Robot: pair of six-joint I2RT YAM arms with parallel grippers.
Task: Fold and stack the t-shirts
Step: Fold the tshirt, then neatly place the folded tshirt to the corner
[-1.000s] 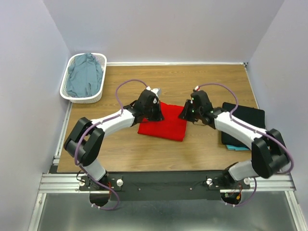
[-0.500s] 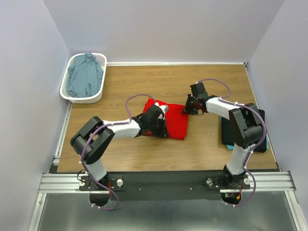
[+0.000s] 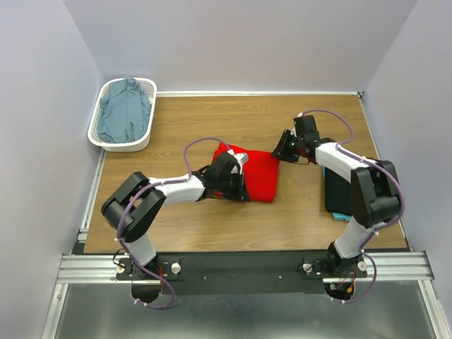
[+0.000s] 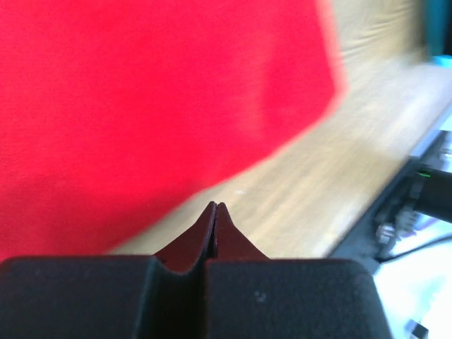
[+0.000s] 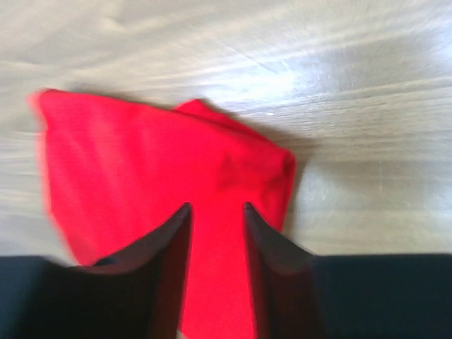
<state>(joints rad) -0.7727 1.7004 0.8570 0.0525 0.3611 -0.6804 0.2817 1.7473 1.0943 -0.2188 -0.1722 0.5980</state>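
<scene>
Our left gripper (image 4: 215, 208) is pinched shut, tips meeting, beside the red t-shirt (image 3: 260, 176). Our right gripper (image 5: 215, 209) stands parted over that shirt's right edge. The cloth lies folded, plain and bright, mid-table (image 3: 176, 127).

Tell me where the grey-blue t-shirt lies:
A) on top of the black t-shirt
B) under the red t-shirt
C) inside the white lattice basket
C: the grey-blue t-shirt lies crumpled inside the white lattice basket, whose rim shows all around it.
</scene>
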